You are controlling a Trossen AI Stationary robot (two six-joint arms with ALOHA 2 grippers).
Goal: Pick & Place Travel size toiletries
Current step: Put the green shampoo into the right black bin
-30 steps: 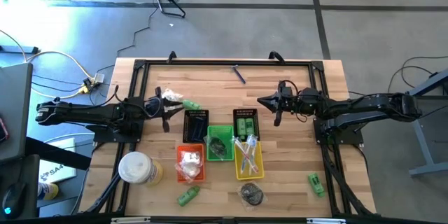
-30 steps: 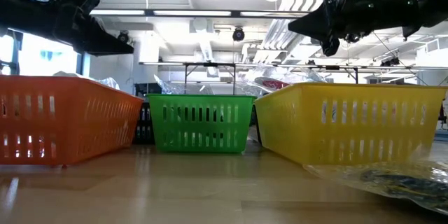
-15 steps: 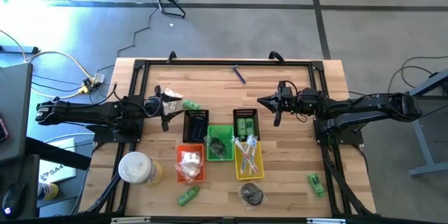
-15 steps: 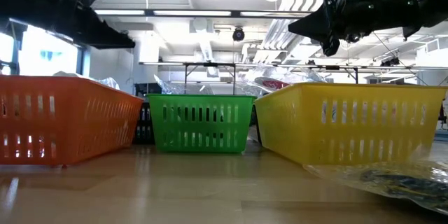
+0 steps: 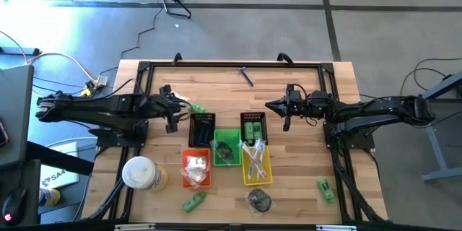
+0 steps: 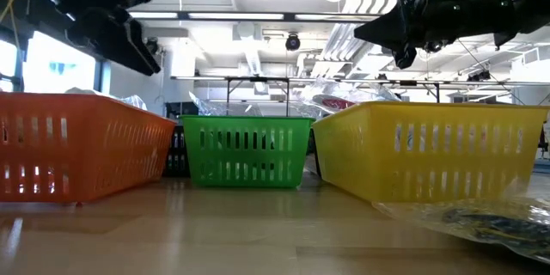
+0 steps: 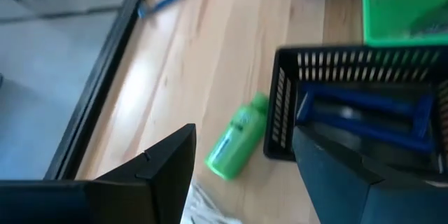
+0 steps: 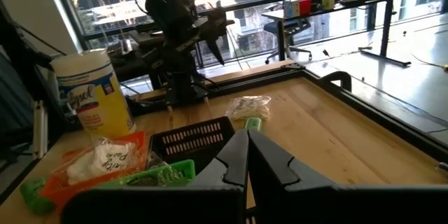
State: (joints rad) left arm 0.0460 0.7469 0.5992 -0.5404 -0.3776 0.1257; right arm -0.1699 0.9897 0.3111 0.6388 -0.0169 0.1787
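Note:
My left gripper (image 5: 173, 108) is open above the table's far left part; in the left wrist view (image 7: 241, 129) its fingers stand on either side of a small green bottle (image 7: 236, 145) without touching it. The bottle (image 5: 196, 107) lies on its side on the wood beside a black basket (image 5: 202, 126). A clear-wrapped white piece (image 7: 210, 206) lies just under the gripper. My right gripper (image 5: 271, 105) is shut and empty, hovering just beyond the far right corner of the other black basket (image 5: 253, 125), which holds green items. A slim blue stick (image 5: 246, 76) lies near the far edge.
Green (image 5: 227, 146), yellow (image 5: 256, 163) and orange (image 5: 195, 170) baskets stand mid-table with items in them. A round white-and-yellow container (image 5: 141, 173) stands at the near left. A green tube (image 5: 193, 202), a dark wrapped bundle (image 5: 260, 200) and a green item (image 5: 325, 188) lie near the front edge.
My left arm has swung a little toward the table's far edge, and its gripper has tipped its fingers further downward, over the clear-wrapped piece next to the green bottle. Nothing on the table has moved.

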